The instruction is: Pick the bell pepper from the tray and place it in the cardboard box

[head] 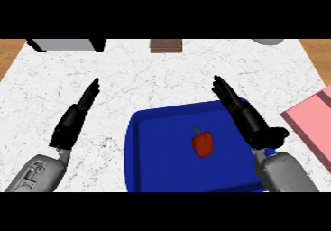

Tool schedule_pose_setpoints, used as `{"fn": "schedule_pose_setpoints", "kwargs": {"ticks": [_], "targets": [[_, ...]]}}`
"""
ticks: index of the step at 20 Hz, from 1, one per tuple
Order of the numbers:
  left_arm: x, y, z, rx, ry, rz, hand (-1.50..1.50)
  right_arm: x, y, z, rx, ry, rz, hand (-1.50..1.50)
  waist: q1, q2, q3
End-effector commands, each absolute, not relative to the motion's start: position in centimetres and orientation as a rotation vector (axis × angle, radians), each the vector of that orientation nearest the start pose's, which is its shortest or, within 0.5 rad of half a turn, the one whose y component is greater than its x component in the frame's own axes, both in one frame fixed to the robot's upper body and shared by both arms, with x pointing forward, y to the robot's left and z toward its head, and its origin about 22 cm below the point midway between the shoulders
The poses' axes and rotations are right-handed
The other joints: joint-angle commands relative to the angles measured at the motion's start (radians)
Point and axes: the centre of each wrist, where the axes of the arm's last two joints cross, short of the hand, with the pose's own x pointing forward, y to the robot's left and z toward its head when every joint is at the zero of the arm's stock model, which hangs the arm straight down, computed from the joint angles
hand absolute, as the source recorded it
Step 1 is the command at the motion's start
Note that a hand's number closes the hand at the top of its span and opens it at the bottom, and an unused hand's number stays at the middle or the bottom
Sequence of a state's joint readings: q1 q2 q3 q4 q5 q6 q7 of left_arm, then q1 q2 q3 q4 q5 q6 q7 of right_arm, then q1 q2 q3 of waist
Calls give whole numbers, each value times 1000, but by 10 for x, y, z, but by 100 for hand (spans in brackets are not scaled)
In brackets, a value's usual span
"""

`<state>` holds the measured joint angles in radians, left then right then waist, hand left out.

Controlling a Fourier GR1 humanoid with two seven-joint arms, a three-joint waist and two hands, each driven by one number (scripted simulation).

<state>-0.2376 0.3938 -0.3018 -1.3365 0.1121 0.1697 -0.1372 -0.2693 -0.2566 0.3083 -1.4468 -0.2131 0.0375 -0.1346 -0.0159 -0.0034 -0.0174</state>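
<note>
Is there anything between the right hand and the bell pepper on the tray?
No. In the head view, only bare blue tray floor lies between the right hand and the bell pepper.

A white marble-patterned table [161,76], veined with fine grey lines, is seen from steeply above and fills most of the view. Strips of wooden floor [8,56] in a warm orange-brown tone are shown past its left and right upper corners. At the far edge, a grey block with a black side [68,44] is cut off by the upper left of the view, a small brown object [166,45] is placed near the middle, and a pale grey rounded shape [268,41] is partly seen toward the right. The surface is evenly lit.
</note>
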Motion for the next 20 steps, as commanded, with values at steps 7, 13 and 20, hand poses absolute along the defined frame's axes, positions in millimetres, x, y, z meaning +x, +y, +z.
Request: {"fn": "schedule_pose_setpoints", "kwargs": {"ticks": [7,13,20], "targets": [[294,273,47,178,-1722,-481,0,296,-293,156,-471,-1853,741,-150,-41,-22,8],[292,270,64,88,-1741,-514,0,267,-298,140,-457,-1941,790,-150,5,0,18],[276,269,56,99,-1758,-526,0,248,-281,146,-524,-1861,1151,-150,14,-1,17]]}}
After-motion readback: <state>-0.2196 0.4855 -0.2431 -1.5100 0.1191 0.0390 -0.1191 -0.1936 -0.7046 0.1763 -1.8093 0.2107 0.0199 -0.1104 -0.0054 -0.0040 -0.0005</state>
